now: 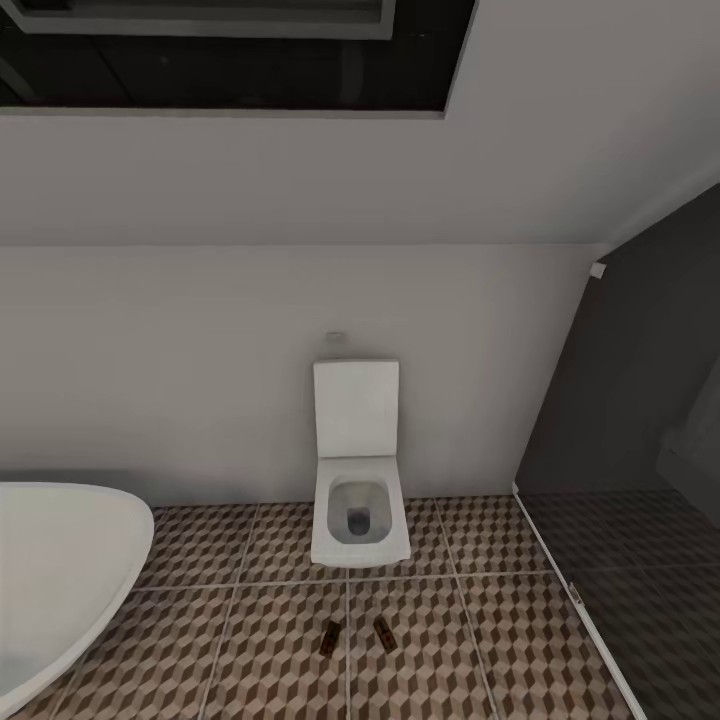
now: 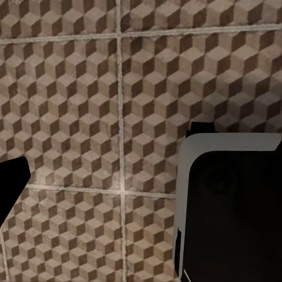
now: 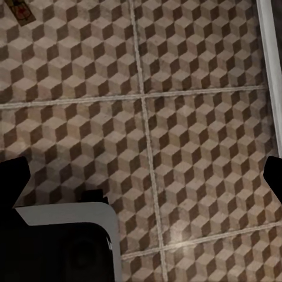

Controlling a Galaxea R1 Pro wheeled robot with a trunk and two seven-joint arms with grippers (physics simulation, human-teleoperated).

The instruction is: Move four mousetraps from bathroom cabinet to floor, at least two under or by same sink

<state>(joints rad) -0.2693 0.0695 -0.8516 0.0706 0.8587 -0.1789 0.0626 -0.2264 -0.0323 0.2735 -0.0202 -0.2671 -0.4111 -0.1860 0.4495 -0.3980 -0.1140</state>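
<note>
Two mousetraps lie on the bathroom floor [image 1: 250,650] in front of the toilet, one [image 1: 330,637] just left of the other [image 1: 383,630], a small gap between them. One mousetrap [image 3: 22,10] also shows at the edge of the right wrist view. My right gripper [image 3: 144,182] hangs open over bare cube-pattern tiles, its dark fingertips [image 3: 12,182] far apart and nothing between them. My left gripper [image 2: 144,188] is likewise open above the tiles, with one fingertip [image 2: 12,185] showing. The cabinet and the bathroom sink are out of view.
A white toilet [image 1: 358,500] stands against the back wall, lid up. A white bathtub [image 1: 55,570] fills the lower left. A darker tiled area [image 1: 640,600] lies right, behind a pale threshold strip [image 1: 575,595]. A dark grey-rimmed part of my base [image 2: 235,211] sits below both wrists.
</note>
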